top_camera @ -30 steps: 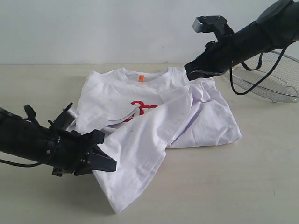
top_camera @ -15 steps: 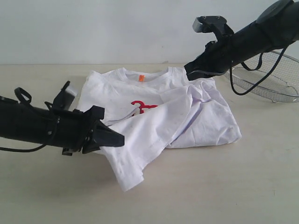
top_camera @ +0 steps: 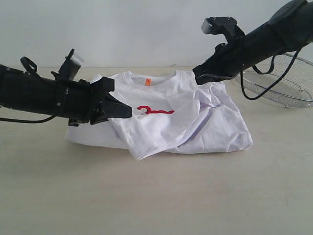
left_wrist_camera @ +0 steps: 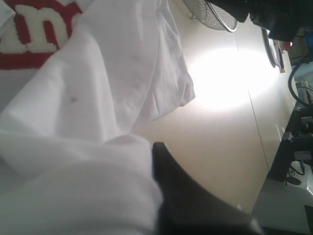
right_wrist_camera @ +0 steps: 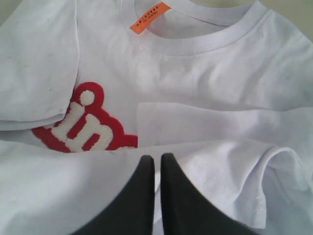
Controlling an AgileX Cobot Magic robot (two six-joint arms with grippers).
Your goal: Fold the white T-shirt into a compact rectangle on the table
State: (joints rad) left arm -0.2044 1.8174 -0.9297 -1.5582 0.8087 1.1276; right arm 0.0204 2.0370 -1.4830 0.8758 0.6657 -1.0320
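The white T-shirt (top_camera: 195, 122) lies on the table (top_camera: 195, 196), neck with its orange tag (top_camera: 147, 82) at the far side. My left gripper (top_camera: 126, 111) is shut on a bunched lower edge, held above the chest beside the red lettering (top_camera: 151, 110). In the left wrist view cloth (left_wrist_camera: 98, 98) hides one finger of that gripper (left_wrist_camera: 149, 152). My right gripper (top_camera: 198, 77) is shut and empty above the shirt near the far right shoulder. The right wrist view shows its jaws (right_wrist_camera: 157, 157) shut on nothing above white cloth (right_wrist_camera: 205, 73) below the lettering (right_wrist_camera: 83, 125).
A round wire-mesh basket (top_camera: 283, 83) stands at the back right, just behind the right arm. A light wall runs behind the table's far edge. Bare tabletop stretches in front of the shirt and to its left.
My left gripper has risen and swung back and to the right with the shirt's lower edge, drawing it off the near table and over the chest. The right arm has stayed put.
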